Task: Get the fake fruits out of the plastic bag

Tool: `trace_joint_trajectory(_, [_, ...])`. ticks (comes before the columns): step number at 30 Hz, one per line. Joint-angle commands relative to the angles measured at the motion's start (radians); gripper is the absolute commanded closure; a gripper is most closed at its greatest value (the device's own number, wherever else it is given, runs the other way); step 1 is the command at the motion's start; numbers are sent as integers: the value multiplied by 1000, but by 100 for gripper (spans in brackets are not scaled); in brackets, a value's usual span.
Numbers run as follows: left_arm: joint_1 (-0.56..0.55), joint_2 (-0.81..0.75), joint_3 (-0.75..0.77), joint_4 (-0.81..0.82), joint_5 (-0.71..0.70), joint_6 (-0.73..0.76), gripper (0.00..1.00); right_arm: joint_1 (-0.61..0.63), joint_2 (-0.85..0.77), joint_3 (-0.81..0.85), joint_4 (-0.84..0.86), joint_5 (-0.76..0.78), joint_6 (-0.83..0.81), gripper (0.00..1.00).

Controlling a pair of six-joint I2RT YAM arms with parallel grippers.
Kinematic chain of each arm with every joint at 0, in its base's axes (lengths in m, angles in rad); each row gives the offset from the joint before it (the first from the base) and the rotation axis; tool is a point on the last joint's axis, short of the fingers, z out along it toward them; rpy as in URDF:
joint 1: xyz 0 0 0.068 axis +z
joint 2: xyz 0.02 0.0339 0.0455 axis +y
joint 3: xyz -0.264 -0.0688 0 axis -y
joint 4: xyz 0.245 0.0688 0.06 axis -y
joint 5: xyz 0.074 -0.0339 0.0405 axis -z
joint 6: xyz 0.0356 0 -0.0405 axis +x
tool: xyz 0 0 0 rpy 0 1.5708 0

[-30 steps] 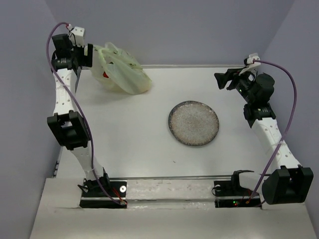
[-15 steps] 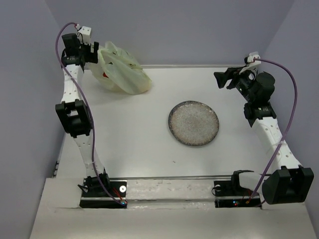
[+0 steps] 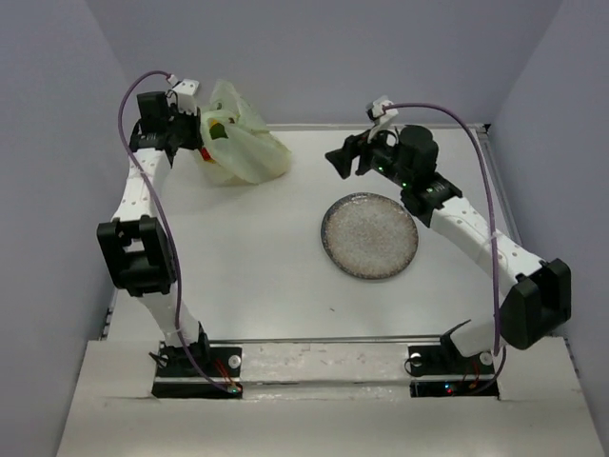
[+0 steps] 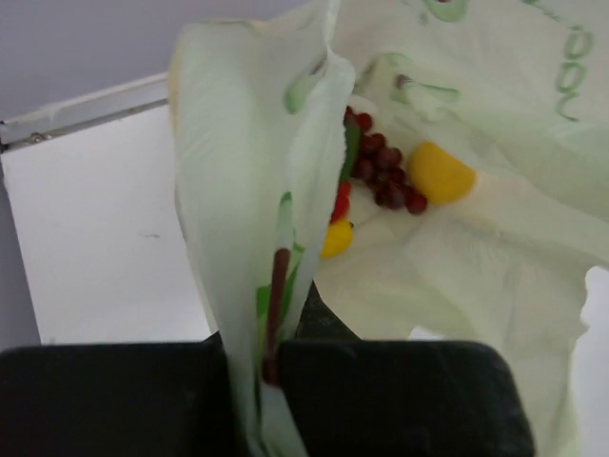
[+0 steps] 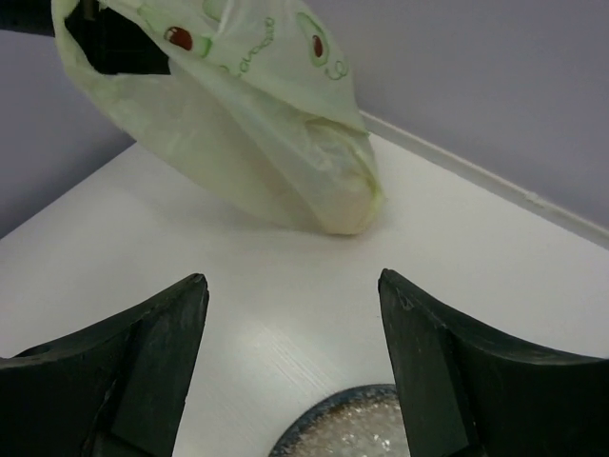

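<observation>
As left fingers [image 4: 114, 400] pinch plastic bag [image 4: 238, 171] rim, right fingers [image 5: 124, 371] spread

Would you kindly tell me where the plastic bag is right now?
In the top view, the plastic bag sits at the far left corner of the table, its edge pinched in the left gripper, beyond and left of the grey plate.

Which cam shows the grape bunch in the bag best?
Left wrist: it looks into the open plastic bag, with the grape bunch clear beside a yellow fruit. Top external shows only faint colour through the bag; right wrist shows just its outside.
</observation>
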Motion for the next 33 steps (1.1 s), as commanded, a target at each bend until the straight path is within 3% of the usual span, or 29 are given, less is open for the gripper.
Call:
trace_joint_trajectory(1, [-60,-289,-176,16,51,-3,100,117,94,101,64,67,1,22])
trace_joint_trajectory(5, [-191,-443,-379,-41,-50,22,100,218,268,286,84,17,19,14])
trace_joint_trajectory(9, [-219,-512,-467,-36,-35,-49,100,250,360,322,84,-82,-43,7])
trace_joint_trajectory(11, [-232,-527,-484,-45,-60,-46,100,250,371,310,84,20,-7,5])
trace_joint_trajectory(12, [-248,-547,-500,-56,-101,-31,100,250,368,304,84,167,11,5])
trace_joint_trajectory(15, [-255,-581,-530,-85,-113,-3,100,232,374,323,81,271,18,3])
trace_joint_trajectory(17, [-255,-596,-542,-107,-100,5,100,232,407,362,75,212,-28,1])
trace_joint_trajectory(20, [-255,-619,-565,-117,-93,16,100,232,467,391,64,-68,-105,1])
trace_joint_trajectory(23, [-255,-626,-562,-123,-95,16,100,232,518,414,53,-103,-165,0])
trace_joint_trajectory(29, [-255,-644,-563,-133,-95,10,100,232,716,671,-68,-174,-245,0])
trace_joint_trajectory(30, [-255,-646,-568,-133,-95,8,100,232,746,713,-68,-186,-225,1])
trace_joint_trajectory(32, [-255,-647,-570,-137,-98,13,100,232,832,849,-64,-220,-141,15])
trace_joint_trajectory(33, [-255,-649,-568,-139,-103,14,100,232,855,892,-53,-230,-75,35])
